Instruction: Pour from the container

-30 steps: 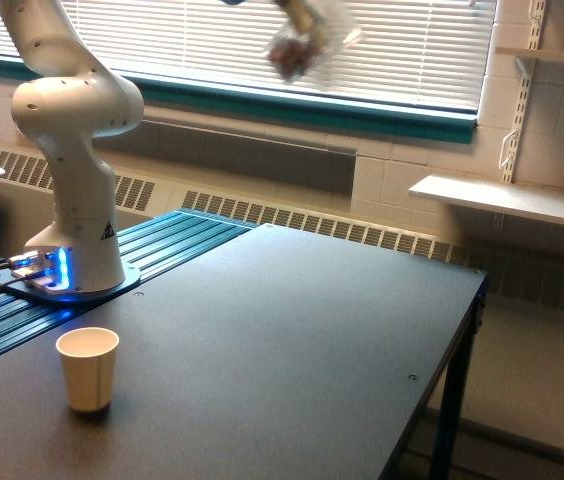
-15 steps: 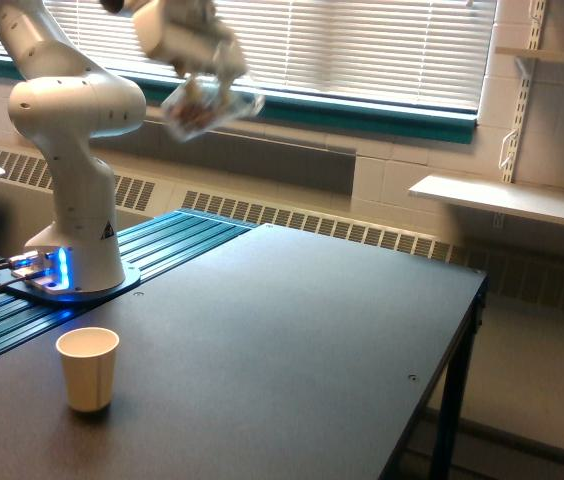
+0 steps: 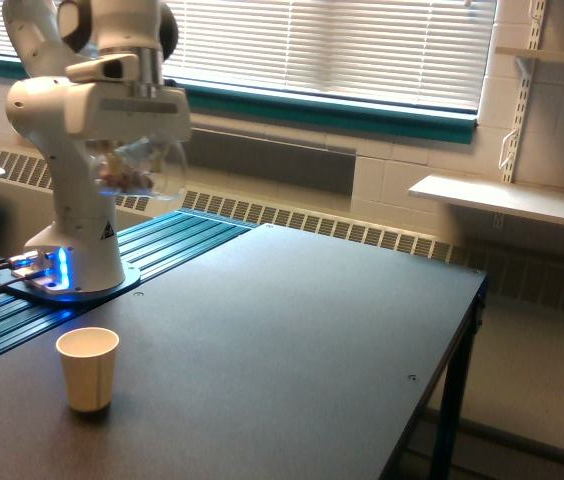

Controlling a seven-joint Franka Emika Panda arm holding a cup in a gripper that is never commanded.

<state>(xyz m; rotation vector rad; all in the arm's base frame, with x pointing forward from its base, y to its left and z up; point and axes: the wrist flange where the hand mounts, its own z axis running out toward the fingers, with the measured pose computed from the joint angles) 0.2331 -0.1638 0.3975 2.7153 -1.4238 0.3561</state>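
1. Now, your gripper [image 3: 134, 150] hangs in the air at the exterior view's left, in front of the arm's own white column, and its fingers are pinched onto the container [image 3: 142, 168].
2. You are holding the container high above the table [image 3: 292, 330], touching nothing but the gripper; it is a clear, rounded cup that looks tipped on its side, though the blur keeps you from judging its tilt exactly.
3. Inside it you can make out small pinkish-brown pieces [image 3: 122, 180] gathered low on the side toward the exterior view's left.
4. Well below, and a little toward the exterior view's left, the paper cup [image 3: 88, 369] stands upright on the dark table near its front edge; you cannot see into it from this angle.
5. The robot base [image 3: 70, 262] with its blue light sits behind the paper cup on a ribbed blue-green strip [image 3: 152, 250] that runs along the table's side.
6. Between the held container and the paper cup you have only open air; the arm's column stands just behind that path.
7. Farther back you see a window with white blinds [image 3: 332, 45], a heater grille along the wall, and a white shelf [image 3: 507, 200] at the exterior view's right.
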